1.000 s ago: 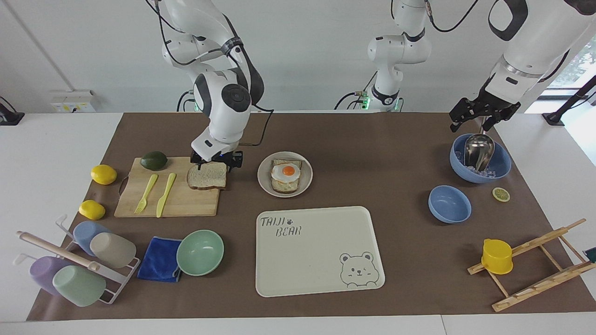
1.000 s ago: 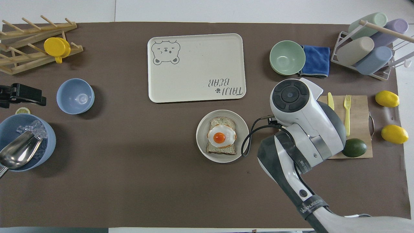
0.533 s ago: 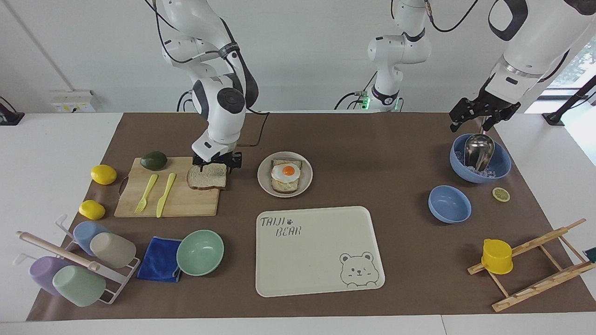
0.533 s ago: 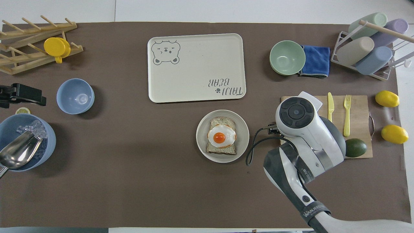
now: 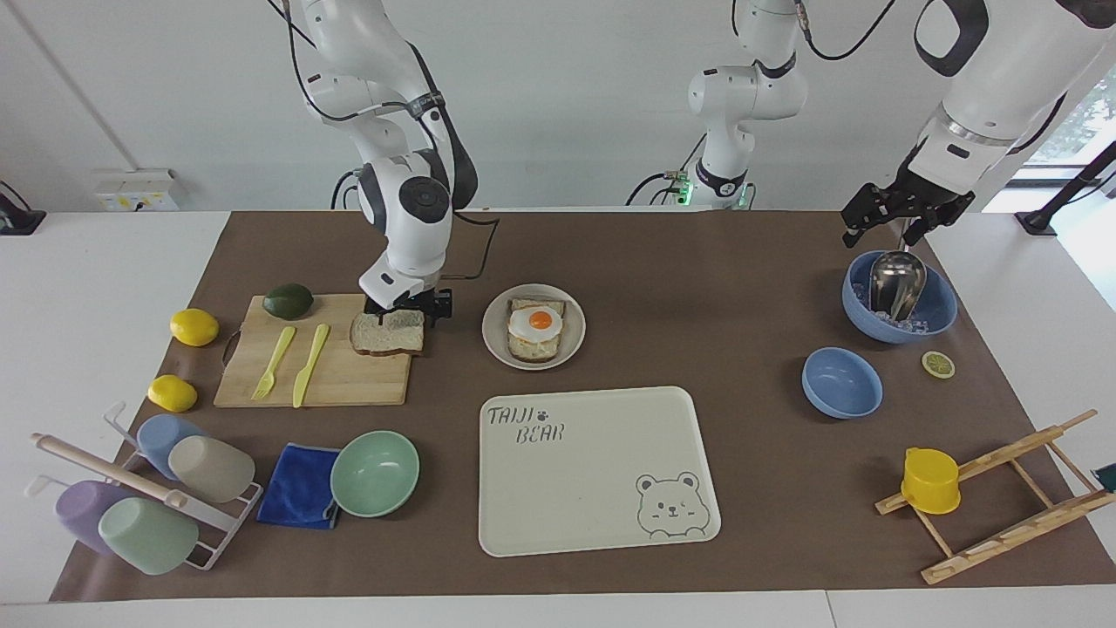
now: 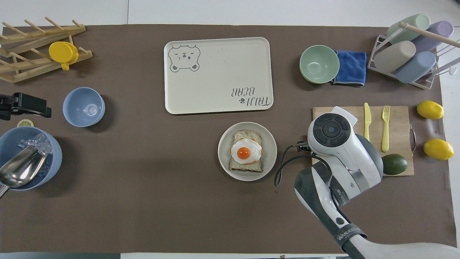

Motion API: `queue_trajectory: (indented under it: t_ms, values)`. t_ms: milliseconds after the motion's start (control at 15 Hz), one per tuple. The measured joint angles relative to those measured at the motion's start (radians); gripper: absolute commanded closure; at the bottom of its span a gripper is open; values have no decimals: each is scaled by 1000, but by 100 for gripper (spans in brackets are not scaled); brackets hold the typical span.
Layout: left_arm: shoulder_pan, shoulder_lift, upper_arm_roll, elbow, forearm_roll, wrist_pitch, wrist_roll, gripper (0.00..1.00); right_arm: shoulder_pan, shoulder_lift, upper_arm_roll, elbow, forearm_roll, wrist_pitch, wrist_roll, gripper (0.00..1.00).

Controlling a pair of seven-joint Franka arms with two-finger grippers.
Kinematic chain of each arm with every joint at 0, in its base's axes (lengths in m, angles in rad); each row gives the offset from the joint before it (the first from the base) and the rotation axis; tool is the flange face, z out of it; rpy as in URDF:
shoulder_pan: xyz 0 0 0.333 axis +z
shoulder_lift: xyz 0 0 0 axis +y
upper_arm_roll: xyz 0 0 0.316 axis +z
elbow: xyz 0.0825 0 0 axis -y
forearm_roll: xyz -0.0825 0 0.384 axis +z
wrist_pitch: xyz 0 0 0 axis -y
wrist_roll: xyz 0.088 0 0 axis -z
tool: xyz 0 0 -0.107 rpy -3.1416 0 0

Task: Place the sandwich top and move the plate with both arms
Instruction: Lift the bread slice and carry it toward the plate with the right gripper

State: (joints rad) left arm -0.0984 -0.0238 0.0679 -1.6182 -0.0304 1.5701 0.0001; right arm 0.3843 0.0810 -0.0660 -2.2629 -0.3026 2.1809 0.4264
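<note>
The sandwich top (image 5: 390, 334), a speckled bread slice with brown crust, lies on the wooden cutting board (image 5: 349, 375). My right gripper (image 5: 408, 307) stands open and low at the slice's edge nearer the robots. Whether it touches the bread I cannot tell. In the overhead view the right arm hides the slice. Beside the board sits the plate (image 5: 494, 340) (image 6: 224, 158), carrying an egg-topped toast (image 5: 534, 331) (image 6: 246, 151). The left gripper (image 5: 902, 222) (image 6: 25, 106) waits open and holding nothing over the blue bowl of ice (image 5: 937, 318).
On the board lie an avocado (image 5: 289, 301), a fork (image 5: 274, 362) and a knife (image 5: 310, 365). The cream bear tray (image 5: 602, 471) lies farther from the robots than the plate. Beside the tray are a mint bowl (image 5: 375, 473) and a blue cloth (image 5: 298, 487).
The right arm's wrist has drawn in toward the robots and the gripper has sunk lower at the bread's edge. The bread, the plate and the left arm have not moved.
</note>
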Motion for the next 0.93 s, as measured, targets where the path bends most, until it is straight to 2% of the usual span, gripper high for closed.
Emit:
queue_trajectory:
  t_ms: [933]
  values:
    - [0, 0, 0, 0, 0, 0, 0, 0, -1, 3, 1, -50, 1, 30, -1, 0]
